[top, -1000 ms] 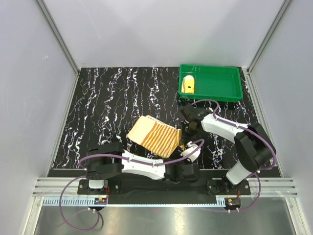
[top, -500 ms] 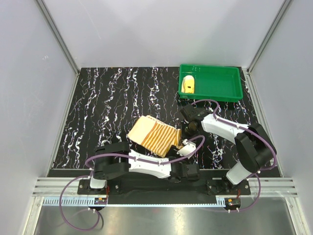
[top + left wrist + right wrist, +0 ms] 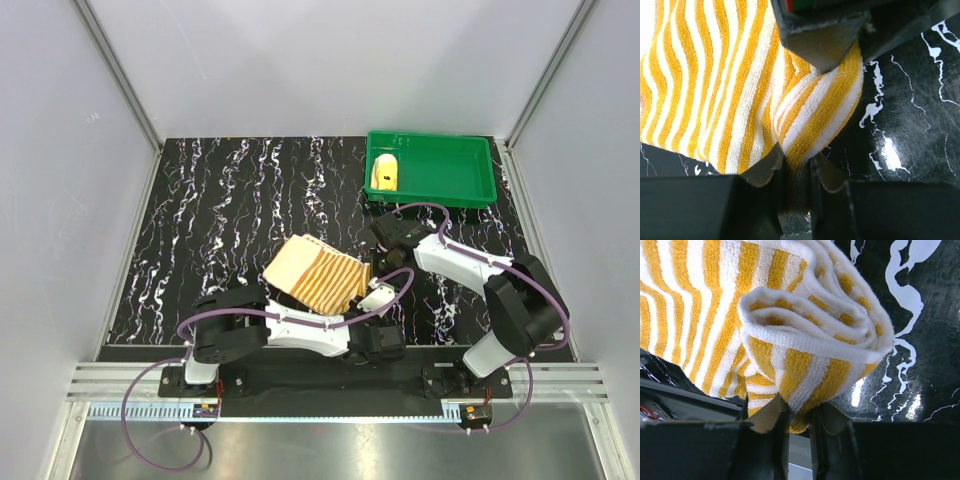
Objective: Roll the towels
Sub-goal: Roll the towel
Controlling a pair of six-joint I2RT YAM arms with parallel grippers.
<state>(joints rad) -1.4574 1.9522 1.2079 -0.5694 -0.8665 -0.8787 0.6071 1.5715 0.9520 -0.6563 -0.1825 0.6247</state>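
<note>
- Striped orange-and-cream cloth towel [image 3: 315,278] lies mid black marbled surface [image 3: 200,220], its right edge partly rolled.
- Left pincer [image 3: 796,165] and right pincer [image 3: 799,415] each pinch that rolled edge.
- Open surface stretches leftward.

We are seeing the striped towel [image 3: 313,278] lying by the worktop's [image 3: 220,220] near edge, right end rolled; the yellow towel [image 3: 386,173] sitting at the tray's [image 3: 450,172] left end.

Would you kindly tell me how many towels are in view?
2. The striped towel lies centrally, pinched by the left gripper and right gripper; the yellow towel sits in the green tray.
</note>
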